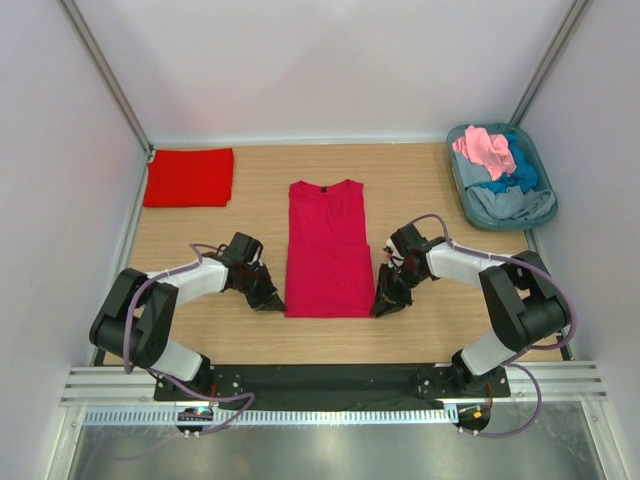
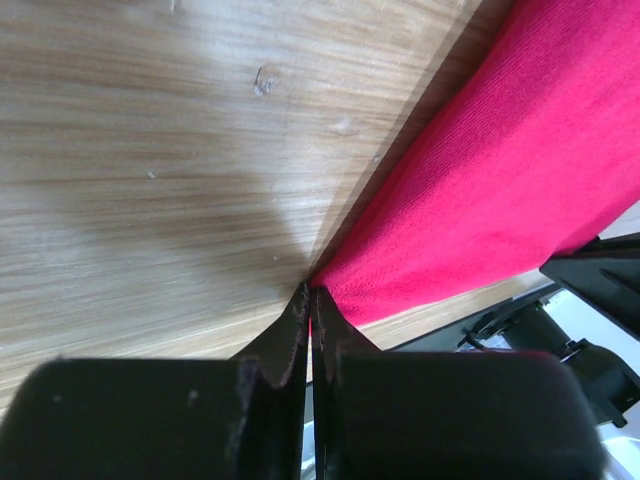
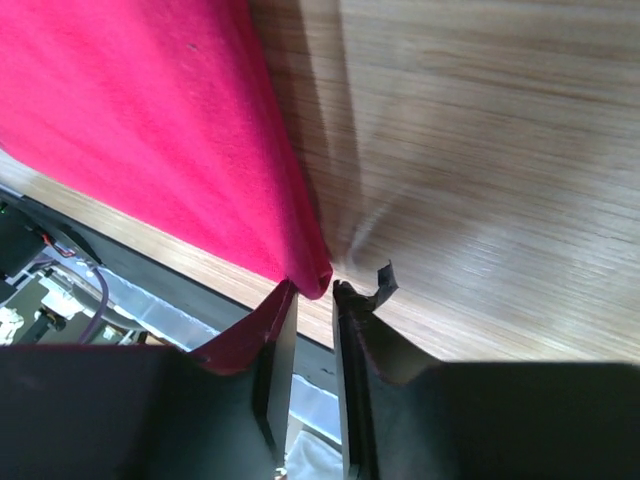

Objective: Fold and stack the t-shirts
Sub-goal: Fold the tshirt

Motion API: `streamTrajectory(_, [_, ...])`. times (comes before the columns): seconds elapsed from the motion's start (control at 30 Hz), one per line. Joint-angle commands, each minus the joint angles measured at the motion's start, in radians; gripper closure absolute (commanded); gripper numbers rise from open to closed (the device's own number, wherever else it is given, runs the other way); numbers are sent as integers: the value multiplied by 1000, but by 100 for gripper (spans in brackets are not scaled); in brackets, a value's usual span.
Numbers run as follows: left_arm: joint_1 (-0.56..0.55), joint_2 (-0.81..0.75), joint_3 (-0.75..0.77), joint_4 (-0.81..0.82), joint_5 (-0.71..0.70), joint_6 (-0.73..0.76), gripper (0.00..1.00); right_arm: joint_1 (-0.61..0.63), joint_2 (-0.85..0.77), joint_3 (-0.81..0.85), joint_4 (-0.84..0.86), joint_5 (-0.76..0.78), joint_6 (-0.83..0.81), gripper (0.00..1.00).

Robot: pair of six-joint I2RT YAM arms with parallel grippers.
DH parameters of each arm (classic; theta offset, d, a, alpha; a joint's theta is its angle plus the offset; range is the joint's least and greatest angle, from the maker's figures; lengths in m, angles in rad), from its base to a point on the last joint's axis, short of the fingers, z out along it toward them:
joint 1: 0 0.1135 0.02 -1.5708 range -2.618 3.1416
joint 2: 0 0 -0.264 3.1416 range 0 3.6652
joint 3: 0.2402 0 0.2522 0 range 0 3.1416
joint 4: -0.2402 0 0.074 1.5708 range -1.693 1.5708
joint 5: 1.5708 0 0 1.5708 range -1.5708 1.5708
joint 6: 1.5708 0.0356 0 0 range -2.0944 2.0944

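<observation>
The wooden table fills the middle of the frame. A crimson t-shirt lies flat at its centre, sleeves folded in. At upper right a tub holds pink, blue and grey shirts. At upper left lies a folded scarlet shirt. The left gripper is pressed together at the crimson shirt's lower-left corner. The right gripper stands slightly spread at the lower-right corner.

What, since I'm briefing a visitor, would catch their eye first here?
A crimson t-shirt lies flat in the middle, with the left gripper and right gripper at its near corners. A folded scarlet t-shirt lies far left; a tub of crumpled shirts sits far right.
</observation>
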Motion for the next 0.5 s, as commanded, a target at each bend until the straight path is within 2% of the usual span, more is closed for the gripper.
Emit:
streamTrajectory(0.0, [-7,-39,-29,28,9,-22,100,3,-26,-19,36,-3,18,78])
streamTrajectory(0.13, [-7,-51,-47,14,2,-29,100,1,-29,-42,44,8,24,94])
streamTrajectory(0.3, [-7,-51,-58,-21,-8,-32,100,3,-42,-53,42,19,36,96])
streamTrajectory(0.37, [-9,-69,-55,-32,-11,-32,96,1,-61,-51,29,24,39,91])
streamTrajectory(0.4, [-7,-81,-53,-47,-11,-32,92,3,-70,-51,23,27,42,84])
streamTrajectory(0.43, [-7,-94,-49,-54,-15,-32,85,3,-81,-51,16,28,47,79])
streamTrajectory(0.47, [-9,-121,-46,-61,-20,-35,75,1,-104,-53,9,28,51,68])
